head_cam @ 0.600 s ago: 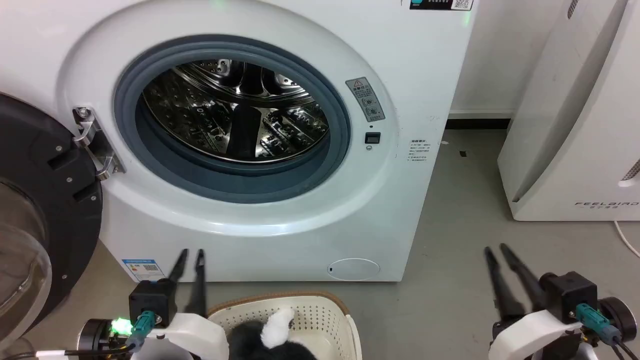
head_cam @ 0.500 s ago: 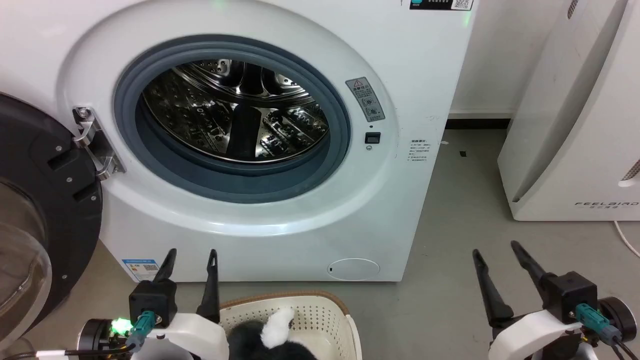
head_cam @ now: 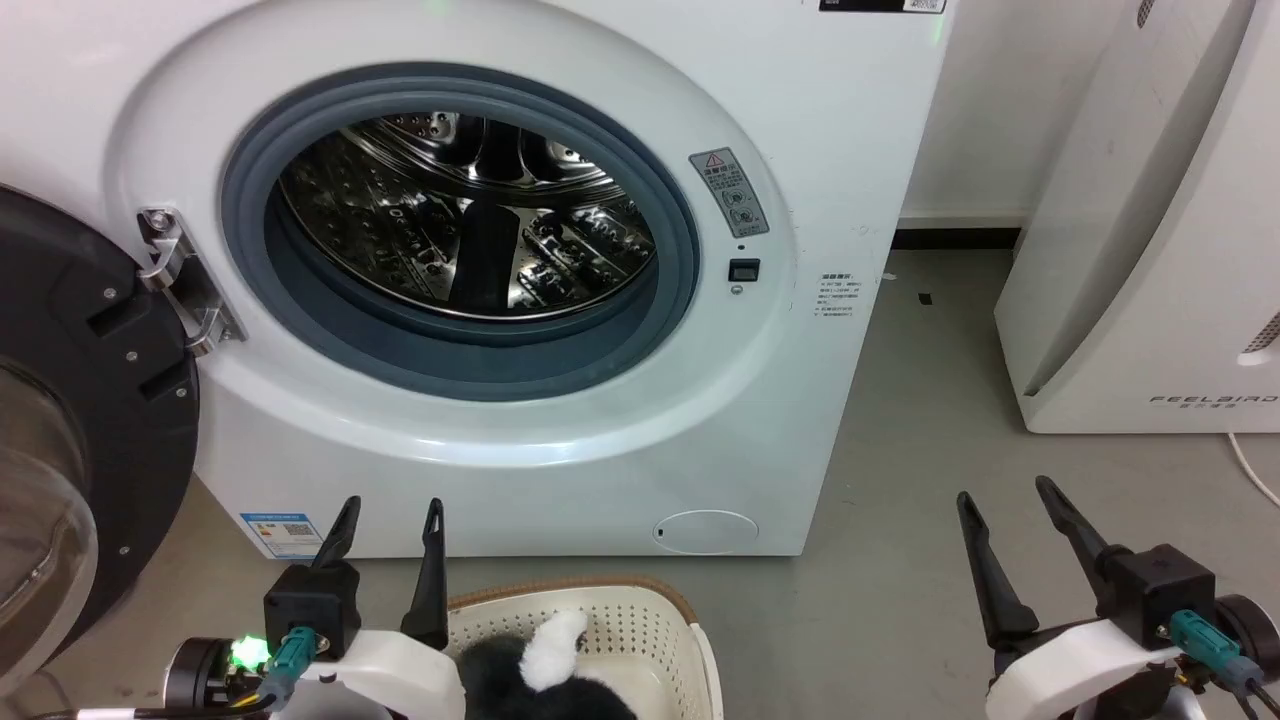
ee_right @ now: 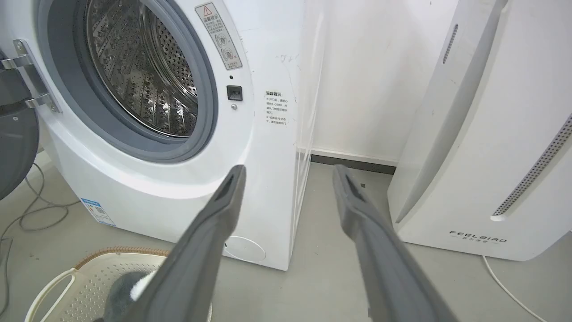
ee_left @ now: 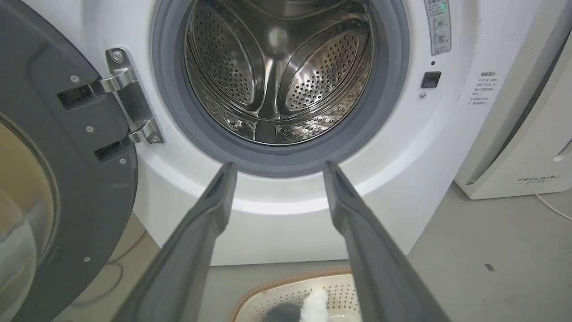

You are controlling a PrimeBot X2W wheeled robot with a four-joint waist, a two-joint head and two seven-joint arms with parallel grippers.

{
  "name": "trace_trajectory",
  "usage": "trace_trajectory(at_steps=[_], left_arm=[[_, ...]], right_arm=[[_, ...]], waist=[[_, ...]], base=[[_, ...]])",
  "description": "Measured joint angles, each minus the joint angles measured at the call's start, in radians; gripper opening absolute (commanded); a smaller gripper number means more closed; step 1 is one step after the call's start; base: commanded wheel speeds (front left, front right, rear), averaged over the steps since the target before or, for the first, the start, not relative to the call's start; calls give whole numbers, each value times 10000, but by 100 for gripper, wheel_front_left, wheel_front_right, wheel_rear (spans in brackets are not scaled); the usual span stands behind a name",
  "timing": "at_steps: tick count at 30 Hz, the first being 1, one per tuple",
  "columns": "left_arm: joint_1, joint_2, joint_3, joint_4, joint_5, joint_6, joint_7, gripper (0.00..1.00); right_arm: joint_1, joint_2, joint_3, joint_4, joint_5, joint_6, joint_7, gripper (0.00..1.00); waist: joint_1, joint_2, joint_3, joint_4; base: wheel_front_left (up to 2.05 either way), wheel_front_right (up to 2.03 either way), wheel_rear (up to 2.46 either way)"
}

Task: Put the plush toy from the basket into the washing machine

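Two grippers low in the head view. Left gripper [head_cam: 392,505]: fingers parted, nothing between them, tips raised toward the lower front of the washing machine [head_cam: 820,150]. Right gripper [head_cam: 1002,492]: likewise spread and empty, over bare floor [head_cam: 900,420], well apart from the left gripper. Basket [head_cam: 640,615] just to the right of the left gripper's base, between the two grippers but far nearer the left. Plush toy [head_cam: 548,650] lying inside the basket, black fur with a white patch uppermost, touched by neither gripper. Ahead of and above the left fingertips, open porthole with steel drum [head_cam: 470,220]. Door [head_cam: 90,400] standing open to the left gripper's left, hung on a metal hinge [head_cam: 185,285]. White appliance [head_cam: 1150,250] lettered FEELBIRD beyond the right gripper, to its right.

Left wrist view. Own two fingers [ee_left: 210,214] wide apart and empty, tips level with the lower edge of the grey porthole ring, drum straight beyond the gap. Basket and plush toy low between the fingers, partly hidden by the right-hand one.

Right wrist view. Own fingers [ee_right: 219,210] spread, gripping nothing, framing the washing machine's right-hand corner and the floor. Basket with plush toy down to the left of the left-hand finger, partly covered by it. Cable [ee_right: 27,214] loose on the floor farther left. White appliance to the right of the fingers.
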Motion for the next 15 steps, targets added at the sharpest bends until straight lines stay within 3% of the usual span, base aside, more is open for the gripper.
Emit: trace_trajectory(at_steps=[15], left_arm=[[-146, -2, -153, 658, -161, -33, -303, 100]], right_arm=[[-181, 0, -84, -178, 178, 0, -291, 100]], waist=[[0, 0, 506, -117]], base=[[0, 0, 0]])
